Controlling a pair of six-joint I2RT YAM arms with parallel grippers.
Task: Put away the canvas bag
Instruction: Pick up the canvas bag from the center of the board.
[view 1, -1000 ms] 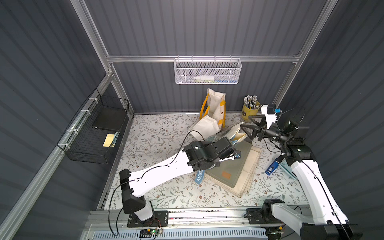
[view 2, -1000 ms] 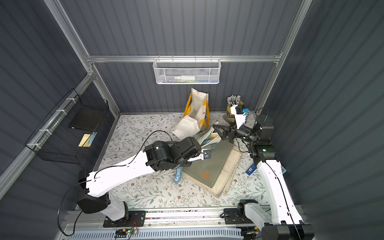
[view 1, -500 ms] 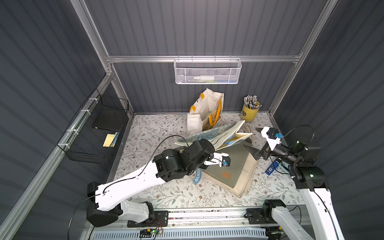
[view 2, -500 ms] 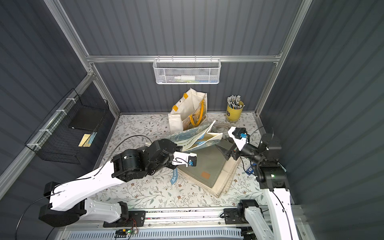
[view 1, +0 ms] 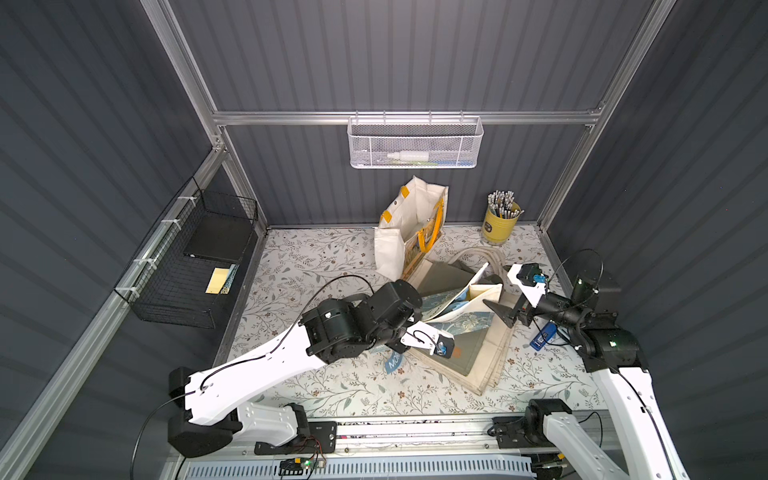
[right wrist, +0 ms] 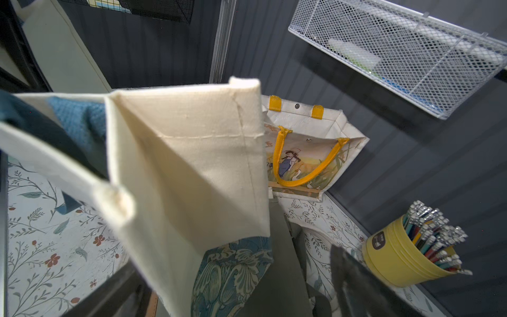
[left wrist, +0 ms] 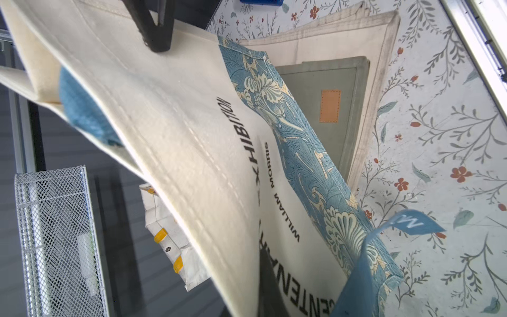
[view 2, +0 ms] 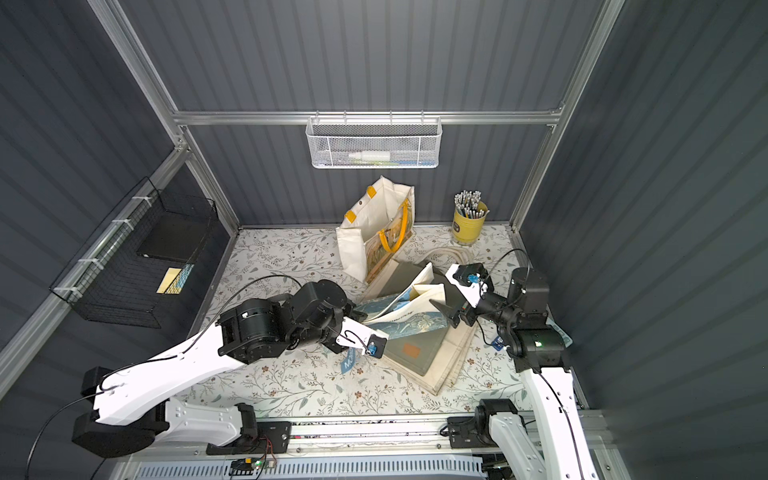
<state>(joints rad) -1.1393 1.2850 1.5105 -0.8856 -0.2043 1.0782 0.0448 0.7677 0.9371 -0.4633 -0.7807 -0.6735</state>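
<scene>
The canvas bag [view 1: 459, 305], cream with a blue floral panel and black lettering, hangs tilted above the table between my two arms. It fills the left wrist view [left wrist: 192, 142]. My left gripper [left wrist: 260, 260] is shut on the bag's edge, and one dark finger [left wrist: 271, 288] shows against the cloth. In both top views that gripper's fingers are mostly hidden under the wrist. My right gripper [view 1: 495, 312] [right wrist: 233, 258] is open at the bag's other end. The cloth [right wrist: 192, 170] lies loosely between its spread fingers [right wrist: 348, 271].
A stack of folded bags [view 1: 471, 357] lies under the canvas bag. A white shopping bag with yellow handles [view 1: 409, 232] stands open at the back, beside a yellow cup of pencils [view 1: 500, 224]. A white mesh basket [view 1: 415, 143] hangs on the back wall and a black wire basket [view 1: 195, 266] on the left wall.
Both arms have drawn back toward the front with the bag, which now hangs lower. The right gripper has come down from near the pencil cup and its jaws have spread a little wider.
</scene>
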